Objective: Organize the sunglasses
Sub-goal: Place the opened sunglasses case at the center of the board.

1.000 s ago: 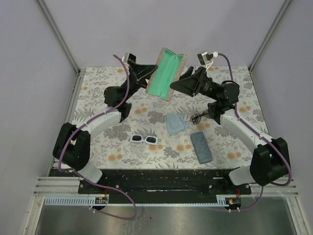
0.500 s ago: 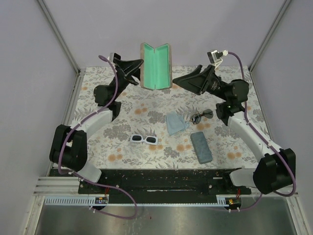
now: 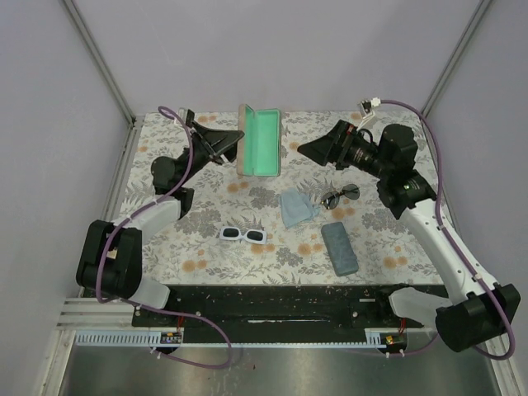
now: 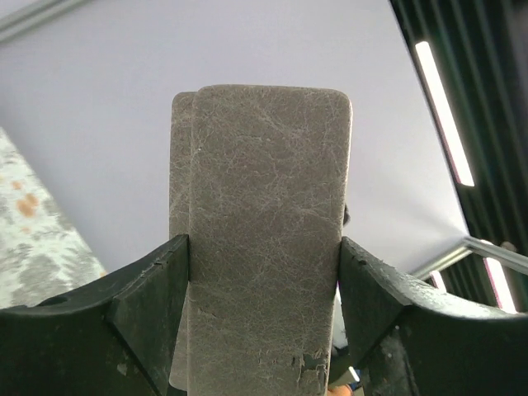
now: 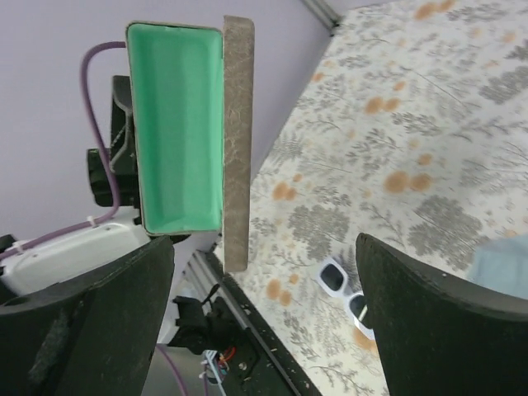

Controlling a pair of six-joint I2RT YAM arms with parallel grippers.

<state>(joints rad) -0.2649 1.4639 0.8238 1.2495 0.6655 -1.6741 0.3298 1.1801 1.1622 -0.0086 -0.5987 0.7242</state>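
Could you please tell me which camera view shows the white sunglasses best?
The top view: the white sunglasses lie whole and unhidden on the table. The right wrist view shows them small, partly behind the right gripper. The left wrist view misses them.

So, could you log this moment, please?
left gripper: shut on open case | right gripper: open | white sunglasses, wire sunglasses: on table

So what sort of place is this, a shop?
Probably a robot test booth, not a shop: a left arm and right arm bolted along a floral table, plain panels boxing it in, and white sunglasses and a case set out as props.
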